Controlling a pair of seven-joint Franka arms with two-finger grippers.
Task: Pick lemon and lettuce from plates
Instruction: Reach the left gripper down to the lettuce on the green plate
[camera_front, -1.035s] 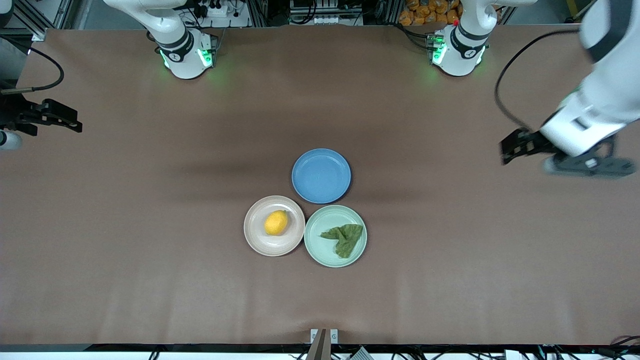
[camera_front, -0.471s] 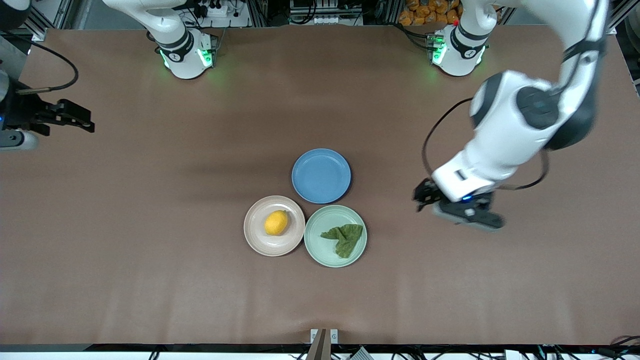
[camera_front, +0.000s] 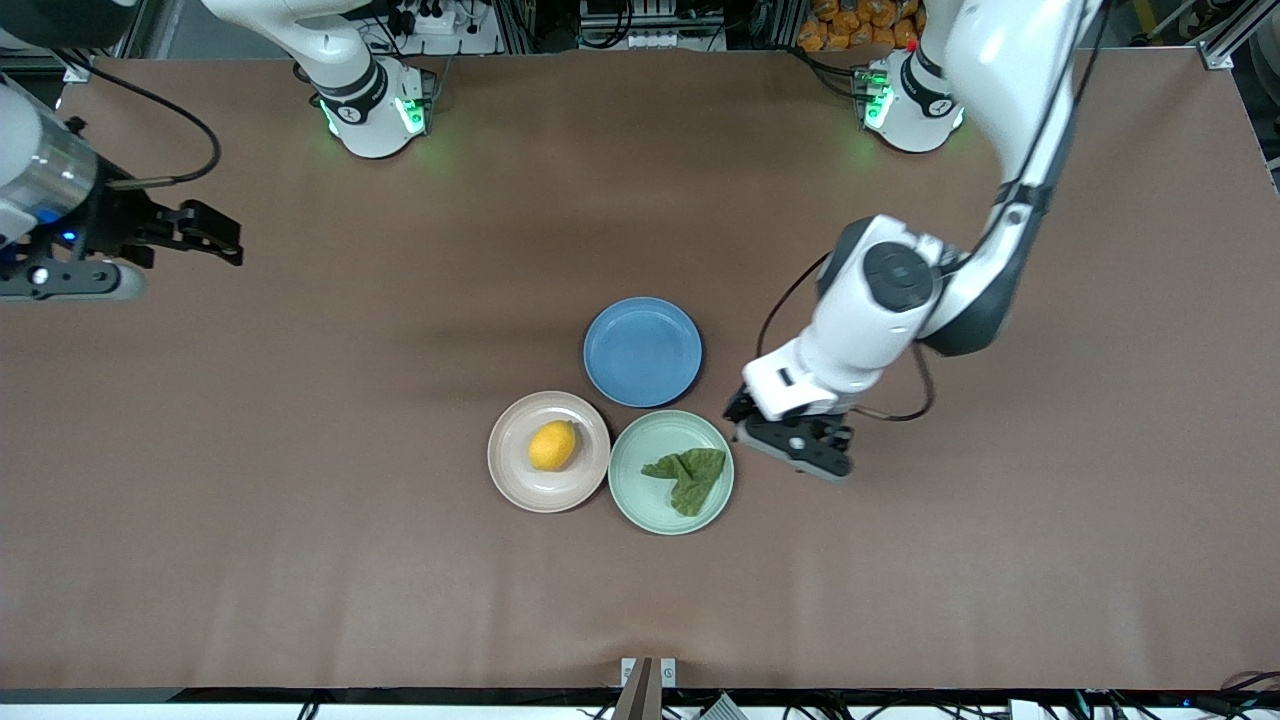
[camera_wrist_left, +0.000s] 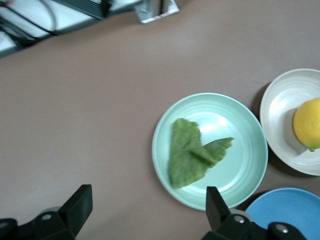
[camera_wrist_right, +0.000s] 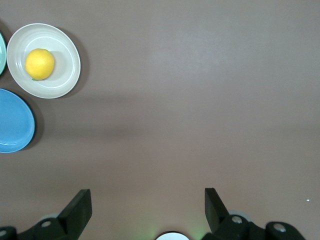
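Note:
The lemon (camera_front: 552, 445) (camera_wrist_right: 40, 64) (camera_wrist_left: 308, 123) lies on the beige-pink plate (camera_front: 515, 480) (camera_wrist_right: 67, 75) (camera_wrist_left: 282, 100). Beside it, toward the left arm's end, the lettuce (camera_front: 687, 476) (camera_wrist_left: 192, 153) lies flat on the mint green plate (camera_front: 640, 510) (camera_wrist_left: 245, 170). My left gripper (camera_front: 740, 407) (camera_wrist_left: 147, 206) hangs open over the table at that plate's rim, with nothing between its fingers. My right gripper (camera_front: 230, 242) (camera_wrist_right: 146, 202) is open and empty, over bare table at the right arm's end, well away from the plates.
A blue plate (camera_front: 642, 351) (camera_wrist_left: 287, 212) (camera_wrist_right: 12, 120) with nothing on it lies near both other plates, farther from the front camera. A small metal bracket (camera_front: 647, 672) sits at the table's front edge. The arm bases (camera_front: 375, 110) stand along the back.
My left arm has swung in from the left arm's end of the table to the mint green plate's rim. My right gripper has drifted a little toward the middle. Both stayed open.

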